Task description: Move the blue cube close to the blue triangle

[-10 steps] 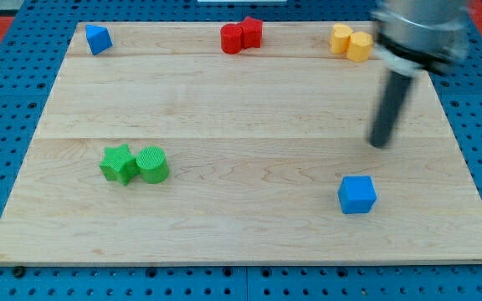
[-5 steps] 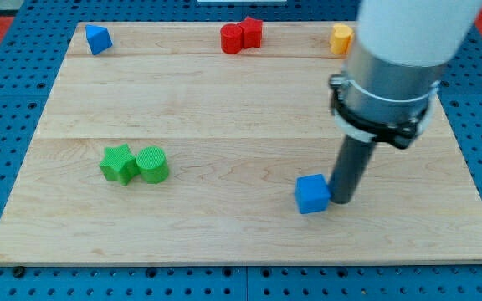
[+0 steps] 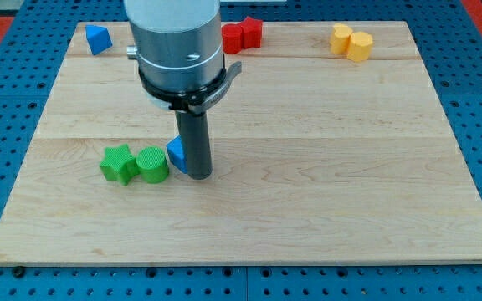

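Camera view: my tip (image 3: 199, 175) stood left of centre on the wooden board (image 3: 325, 184), touching the right side of the blue cube (image 3: 175, 152), which the rod largely hid. The arm carried no jaws, only the rod, so nothing was grasped. The cube sat just right of the green cylinder (image 3: 151, 164), which touched the green star (image 3: 119, 163) on its left. The blue triangle (image 3: 98, 38) lay at the upper left of the frame, well apart from the cube. Two red blocks (image 3: 243, 35) lay at top centre, shapes unclear, partly behind the arm. Two yellow blocks (image 3: 351, 41) lay together at upper right.
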{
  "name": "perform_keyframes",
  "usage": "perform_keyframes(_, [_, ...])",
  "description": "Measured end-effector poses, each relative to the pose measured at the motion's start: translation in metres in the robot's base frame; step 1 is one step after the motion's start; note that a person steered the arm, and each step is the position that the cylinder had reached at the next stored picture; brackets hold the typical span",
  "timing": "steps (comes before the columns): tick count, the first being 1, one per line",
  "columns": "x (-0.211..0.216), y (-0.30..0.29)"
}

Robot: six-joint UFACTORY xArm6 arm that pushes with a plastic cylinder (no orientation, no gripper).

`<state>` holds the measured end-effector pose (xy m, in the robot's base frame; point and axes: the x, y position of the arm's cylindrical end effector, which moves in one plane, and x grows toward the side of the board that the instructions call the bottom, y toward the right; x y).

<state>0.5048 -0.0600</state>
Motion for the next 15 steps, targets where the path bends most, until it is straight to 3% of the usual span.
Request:
perform_keyframes(3, [-0.163,-0.104])
perform_keyframes(4, [-0.180,-0.125])
perform_keyframes(7, [-0.161,-0.179])
perform_keyframes(8, [-0.131,-0.189])
perform_keyframes(10, [-0.166,-0.202])
perform_keyframes(13, [-0.214,-0.158])
perform_keyframes(15, [-0.212,-0.161])
